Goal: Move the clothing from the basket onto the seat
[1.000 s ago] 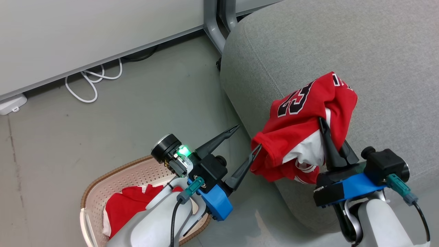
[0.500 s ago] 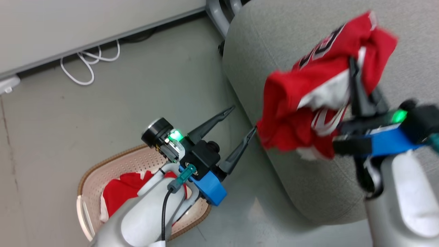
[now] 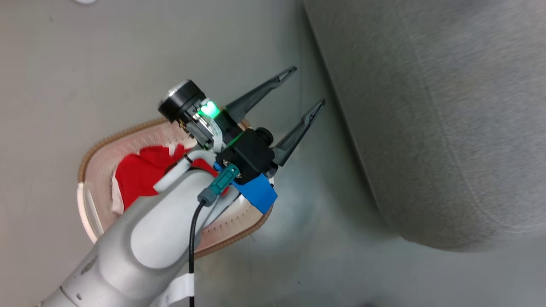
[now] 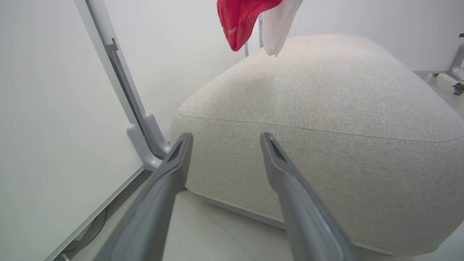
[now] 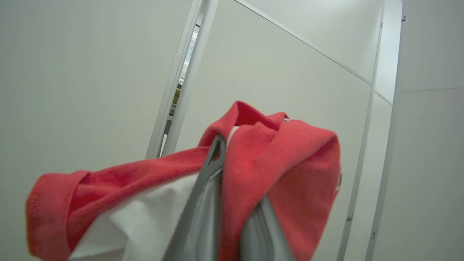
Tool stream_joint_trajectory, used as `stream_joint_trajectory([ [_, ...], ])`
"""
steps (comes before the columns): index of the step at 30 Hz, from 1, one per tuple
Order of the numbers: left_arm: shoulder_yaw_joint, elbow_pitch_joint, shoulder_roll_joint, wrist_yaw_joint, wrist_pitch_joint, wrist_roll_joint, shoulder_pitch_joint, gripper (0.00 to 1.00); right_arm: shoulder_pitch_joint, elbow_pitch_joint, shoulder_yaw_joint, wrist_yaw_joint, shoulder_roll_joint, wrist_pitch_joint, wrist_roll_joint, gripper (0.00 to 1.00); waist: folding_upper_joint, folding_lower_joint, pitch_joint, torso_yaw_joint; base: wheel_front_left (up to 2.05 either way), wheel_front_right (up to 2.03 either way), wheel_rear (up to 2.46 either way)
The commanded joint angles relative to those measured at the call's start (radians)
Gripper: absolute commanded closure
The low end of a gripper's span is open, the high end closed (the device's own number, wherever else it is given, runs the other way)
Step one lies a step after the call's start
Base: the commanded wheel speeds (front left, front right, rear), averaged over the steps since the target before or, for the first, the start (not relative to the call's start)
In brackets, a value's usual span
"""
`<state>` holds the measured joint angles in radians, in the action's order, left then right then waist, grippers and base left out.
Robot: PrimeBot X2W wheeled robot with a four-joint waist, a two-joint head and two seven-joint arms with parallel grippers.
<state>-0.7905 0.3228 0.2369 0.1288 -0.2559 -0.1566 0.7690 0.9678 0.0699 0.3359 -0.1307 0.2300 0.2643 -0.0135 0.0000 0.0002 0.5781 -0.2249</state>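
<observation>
The right gripper (image 5: 235,174) is clamped on a bunched red and white garment (image 5: 286,163), its two fingers close together with the cloth folded over them. In the left wrist view the garment hangs in the air above the seat (image 4: 319,108), its lowest folds apart from the cushion top. It seems to be over the far part of the top rather than the near edge, though the wide-angle view makes that hard to judge. So the seat lies straight below the load, and I judge the next move to be a lowering and release.

The left gripper (image 3: 308,86) is spread wide and empty, fingers pointing toward the seat's side, its arm passing over the basket (image 3: 121,135) on the floor (image 3: 128,64). More red clothing (image 3: 136,175) lies in the basket, nearer this arm.
</observation>
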Motion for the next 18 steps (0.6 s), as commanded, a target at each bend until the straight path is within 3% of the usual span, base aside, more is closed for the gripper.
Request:
stream_joint_trajectory([
  [1,0.001,-0.011,0.010,0.000,0.003,0.007,0.027,0.00,0.036,0.010,0.021,0.000,0.025,0.000,0.008,1.00,0.0000,-0.0002,0.103,0.029,0.00,0.00,0.00],
  [5,-0.002,-0.036,0.029,0.000,0.010,0.015,0.052,0.00,0.099,0.084,0.083,0.000,0.111,0.000,-0.003,1.00,0.0000,-0.0002,0.169,0.029,0.00,0.00,0.00],
  [9,-0.008,-0.052,0.044,0.000,0.014,0.020,0.064,0.00,0.107,0.209,0.093,0.000,0.159,0.001,-0.010,1.00,0.0000,-0.0002,0.205,0.028,0.00,0.00,0.00],
  [18,-0.016,-0.061,0.053,-0.004,0.014,0.012,0.072,0.00,0.026,0.469,0.117,0.000,0.114,0.000,-0.011,1.00,0.0000,-0.0002,0.229,0.038,0.00,0.00,0.00],
])
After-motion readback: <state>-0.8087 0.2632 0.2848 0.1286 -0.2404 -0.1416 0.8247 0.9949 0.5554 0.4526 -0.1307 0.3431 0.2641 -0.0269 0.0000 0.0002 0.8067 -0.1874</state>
